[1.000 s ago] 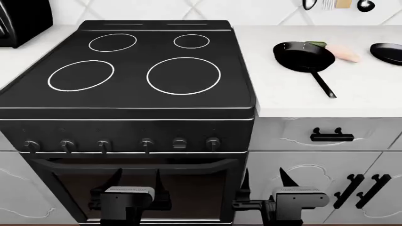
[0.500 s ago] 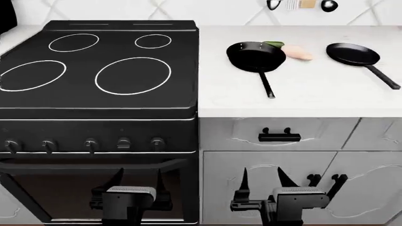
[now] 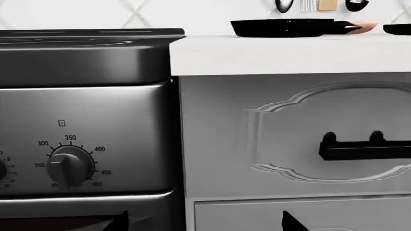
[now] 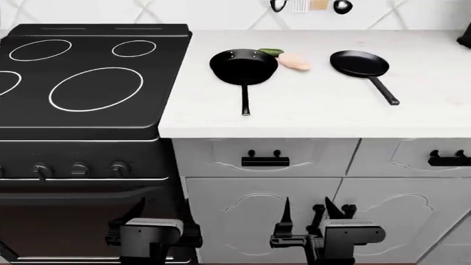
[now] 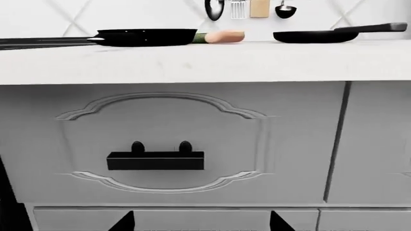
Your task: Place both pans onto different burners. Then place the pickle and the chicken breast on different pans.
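Evidently both grippers, left (image 4: 162, 212) and right (image 4: 307, 212), are hanging empty with jaws apart below the counter (image 4: 309, 118), where both pans (image 4: 244, 67) (image 4: 360, 63), pickle (image 4: 271, 52) and chicken breast (image 4: 294, 61) are sitting right of the stovetop (image 4: 88, 116), awaiting pickup.

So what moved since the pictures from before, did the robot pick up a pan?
No, nothing was picked up. The robot's view slid to the right, so the stove now sits farther left in the head view and the second pan is fully in sight. Both pans, the pickle and the chicken breast lie on the counter as before. The left gripper and right gripper stay low and open, holding nothing.
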